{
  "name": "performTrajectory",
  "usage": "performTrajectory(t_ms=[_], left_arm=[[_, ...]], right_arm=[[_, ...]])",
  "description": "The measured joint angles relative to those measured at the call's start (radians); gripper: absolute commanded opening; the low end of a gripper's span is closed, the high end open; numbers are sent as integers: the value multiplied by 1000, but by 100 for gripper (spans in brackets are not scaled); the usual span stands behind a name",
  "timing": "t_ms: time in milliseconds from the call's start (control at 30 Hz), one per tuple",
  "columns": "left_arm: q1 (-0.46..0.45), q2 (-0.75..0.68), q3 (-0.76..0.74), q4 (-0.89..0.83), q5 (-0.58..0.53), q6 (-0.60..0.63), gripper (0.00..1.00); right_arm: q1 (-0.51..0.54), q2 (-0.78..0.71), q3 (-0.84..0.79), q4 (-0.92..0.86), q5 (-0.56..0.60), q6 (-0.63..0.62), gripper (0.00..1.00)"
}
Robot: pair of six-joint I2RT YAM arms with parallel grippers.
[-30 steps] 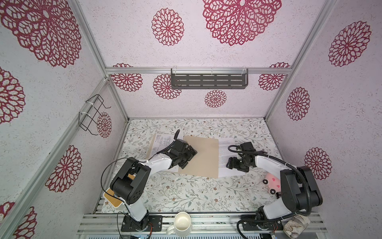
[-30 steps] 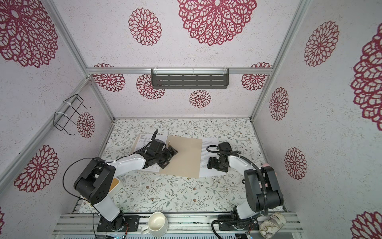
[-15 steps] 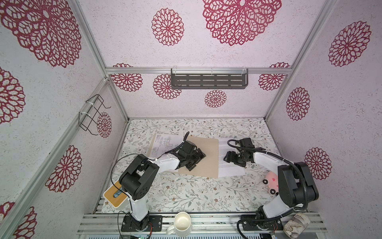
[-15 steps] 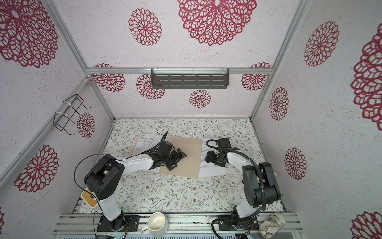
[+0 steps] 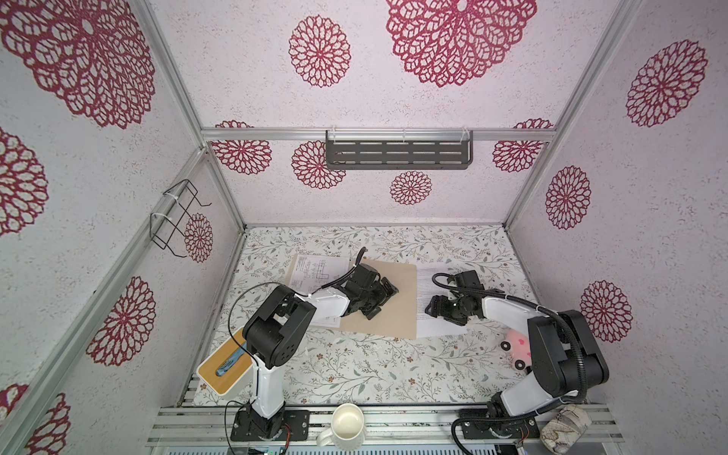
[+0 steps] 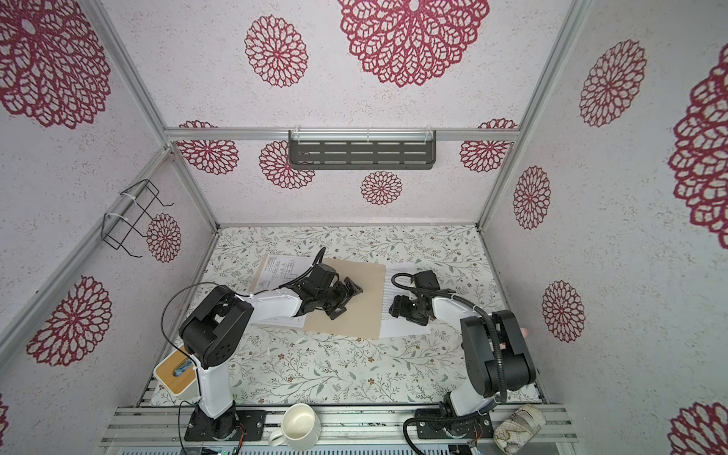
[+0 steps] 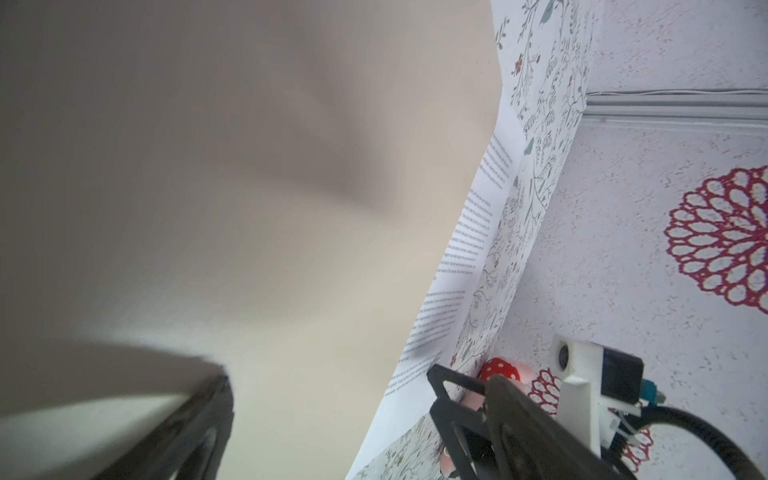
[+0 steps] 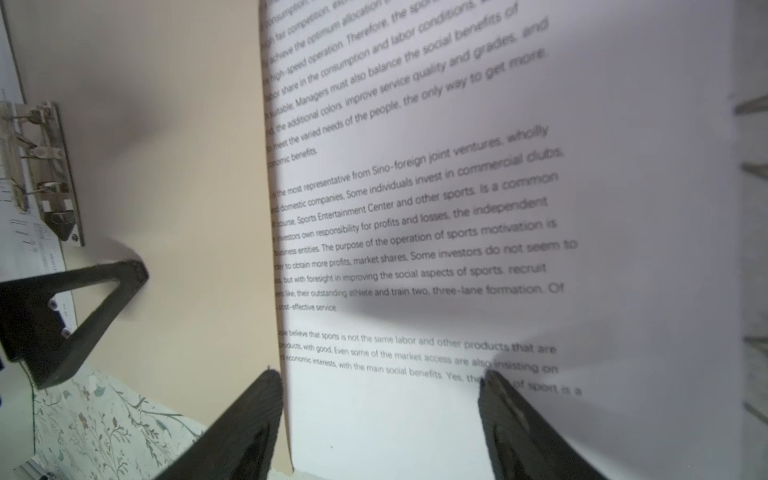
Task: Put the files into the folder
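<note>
My right gripper (image 8: 380,374) has its jaws apart and nothing between them, one fingertip at the edge of the folder (image 8: 166,166) and the other out over the text sheet (image 8: 457,187); I can't tell if the tips touch the paper. That sheet lies directly beneath it, its long axis running away from the arm bases, parallel to the folder's right edge. The folder sits just to the left and covers the start of every printed line, so I judge the sheet must slide out and go left onto it. My left gripper (image 5: 382,301) hangs spread wide and empty over the folder's middle, near the metal clip (image 8: 41,166). The drawing sheet (image 5: 315,272) lies on the folder's left side, nearer the left arm; the right arm is nearer the text. I can read "Sino-foreign joint ventures", "Sports Entertainment Center and other sports" and "the only way to get more"; no brand shows
</note>
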Motion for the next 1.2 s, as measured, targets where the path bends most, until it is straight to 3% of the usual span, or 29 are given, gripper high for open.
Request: performTrajectory(t_ms=[800, 1200], left_arm=[[96, 190, 274, -34, 18, 65, 98], [53, 151, 267, -122, -21, 102, 98]], right_arm=[[28, -126, -100, -76, -16, 0, 77], [20, -174, -19, -207, 42, 2, 87]])
